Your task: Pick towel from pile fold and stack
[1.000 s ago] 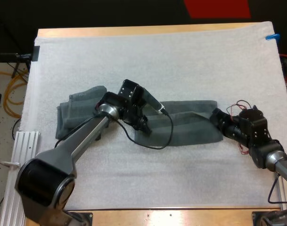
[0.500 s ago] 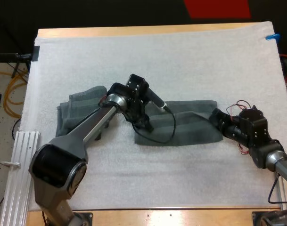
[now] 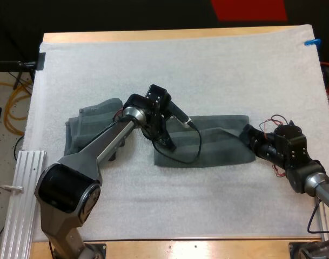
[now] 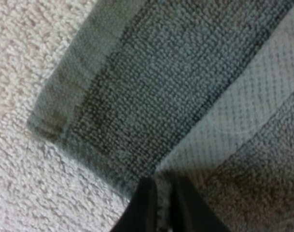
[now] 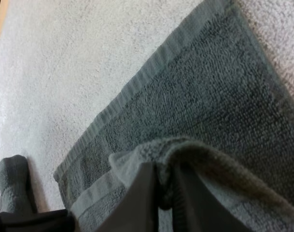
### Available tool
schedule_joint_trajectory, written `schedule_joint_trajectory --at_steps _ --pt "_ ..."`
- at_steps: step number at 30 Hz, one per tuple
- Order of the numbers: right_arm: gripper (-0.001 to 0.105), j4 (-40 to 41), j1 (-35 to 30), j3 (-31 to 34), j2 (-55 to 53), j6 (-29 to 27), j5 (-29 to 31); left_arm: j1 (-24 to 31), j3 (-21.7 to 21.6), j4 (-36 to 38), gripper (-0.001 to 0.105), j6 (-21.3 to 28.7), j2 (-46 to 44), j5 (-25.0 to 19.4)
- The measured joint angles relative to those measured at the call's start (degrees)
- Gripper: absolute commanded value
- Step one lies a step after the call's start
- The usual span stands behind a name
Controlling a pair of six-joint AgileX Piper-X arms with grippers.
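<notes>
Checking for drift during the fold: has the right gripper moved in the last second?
No. The right gripper sits at the same spot against the mat and its right edge, shut on the towel.

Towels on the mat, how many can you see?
2. A flat towel lies at centre; a bunched towel sits beside it, toward the high view's left, partly behind the left arm, which may hide more.

Robotics lab bench, light wooden table [image 3: 153, 36] under a white textured mat [image 3: 207, 75], ribbed aluminium rail [image 3: 26, 178] at its edge, orange cables [image 3: 15, 110] coiled on speckled floor [image 3: 2, 151]
</notes>
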Motion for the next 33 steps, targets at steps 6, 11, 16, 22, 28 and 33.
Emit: schedule_joint_trajectory --at_steps 6,11,16,22,28,33 --pt "0.000 -1.27 0.00 -0.02 0.00 0.00 0.02 0.00 -3.75 -0.20 0.000 0.00 0.00 -1.41" --pt "0.000 -2.20 0.00 -1.25 0.00 0.00 2.07 0.00 -6.48 -1.75 0.000 0.00 0.00 -1.66" --pt "0.000 -2.58 0.00 -1.72 0.00 0.00 4.72 0.00 -6.48 -2.26 0.000 0.00 0.00 -3.96" --pt "0.000 -2.57 0.00 -1.72 0.00 0.00 7.21 0.00 -6.48 -1.89 0.000 0.00 0.00 -6.85" --pt "0.004 -2.45 0.00 -1.72 0.00 0.00 7.32 0.00 -6.48 -1.69 0.006 0.00 0.00 -6.85" --pt "0.039 -2.48 0.00 -1.72 0.00 0.00 7.32 0.00 -6.48 -1.37 0.041 0.00 0.00 -6.85"
